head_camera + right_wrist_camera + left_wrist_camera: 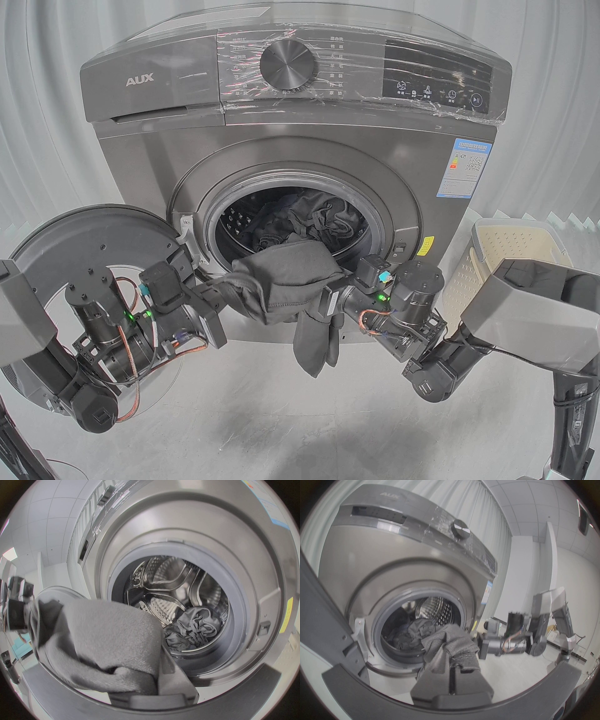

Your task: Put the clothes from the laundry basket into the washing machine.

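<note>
A grey garment (281, 275) is stretched between my two grippers just in front of the washing machine's (156, 156) round opening (294, 180), with its upper edge at the lower rim. One end hangs down toward the floor. My left gripper (215, 299) is shut on the garment's left end, where the cloth (450, 642) is bunched between the fingers (437, 680). My right gripper (326, 303) is shut on the right end, and the fabric (103, 636) drapes over it. Dark clothes (312, 219) lie inside the steel drum (175, 583).
The machine's door (94, 240) stands swung open at the left, behind my left arm. A cream laundry basket (519, 240) stands on the floor at the machine's right, partly hidden by my right arm. Bare grey floor (262, 412) lies in front.
</note>
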Tool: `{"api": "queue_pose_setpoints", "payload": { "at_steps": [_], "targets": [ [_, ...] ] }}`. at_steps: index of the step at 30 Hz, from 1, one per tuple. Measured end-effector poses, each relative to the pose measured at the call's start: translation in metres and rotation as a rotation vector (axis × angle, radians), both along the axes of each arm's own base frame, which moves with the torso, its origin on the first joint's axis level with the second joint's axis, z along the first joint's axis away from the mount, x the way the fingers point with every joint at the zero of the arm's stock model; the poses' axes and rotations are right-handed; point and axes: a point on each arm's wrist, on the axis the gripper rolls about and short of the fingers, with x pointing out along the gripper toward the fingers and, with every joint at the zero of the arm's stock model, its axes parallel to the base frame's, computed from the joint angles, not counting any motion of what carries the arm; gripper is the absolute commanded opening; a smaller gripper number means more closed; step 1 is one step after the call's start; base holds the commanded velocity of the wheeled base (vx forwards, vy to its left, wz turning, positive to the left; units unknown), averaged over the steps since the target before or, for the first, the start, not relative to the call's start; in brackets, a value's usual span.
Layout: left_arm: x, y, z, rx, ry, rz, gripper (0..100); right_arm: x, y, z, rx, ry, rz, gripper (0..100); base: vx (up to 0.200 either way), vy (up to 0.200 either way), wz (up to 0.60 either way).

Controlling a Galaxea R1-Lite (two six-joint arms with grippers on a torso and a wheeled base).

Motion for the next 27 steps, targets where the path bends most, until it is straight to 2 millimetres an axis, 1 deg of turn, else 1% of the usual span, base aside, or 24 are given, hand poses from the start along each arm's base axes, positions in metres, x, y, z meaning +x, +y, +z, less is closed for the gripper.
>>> {"api": "queue_pose_setpoints", "payload": {
  "at_steps": [8,11,14,17,18,23,27],
  "targets": [
    [-0.006,0.004,-0.041,0.102,0.133,-0.027,0,-0.004,-0.003,0.02,0.03,-0.036,-0.002,0,0.0,0.0,0.0],
    [-0.009,0.005,-0.056,0.141,0.183,-0.075,0,-0.007,-0.002,0.026,0.039,-0.047,0.004,0,0.0,0.0,0.0],
    [-0.011,0.006,-0.066,0.162,0.221,-0.109,0,-0.009,-0.001,0.03,0.044,-0.053,0.007,0,0.0,0.0,0.0],
    [-0.01,0.007,-0.074,0.173,0.25,-0.106,0,-0.011,0.0,0.034,0.05,-0.06,0.014,0,0.0,0.0,0.0],
    [-0.01,0.008,-0.076,0.176,0.259,-0.105,100,-0.012,0.0,0.035,0.052,-0.062,0.015,0,0.0,0.0,0.0],
    [-0.01,0.008,-0.083,0.187,0.288,-0.105,100,-0.013,0.0,0.039,0.058,-0.069,0.016,0,0.0,0.0,0.0],
    [-0.016,0.011,-0.089,0.204,0.323,-0.108,100,-0.013,0.0,0.04,0.059,-0.072,0.016,0,0.0,0.0,0.0]
  ]
}}
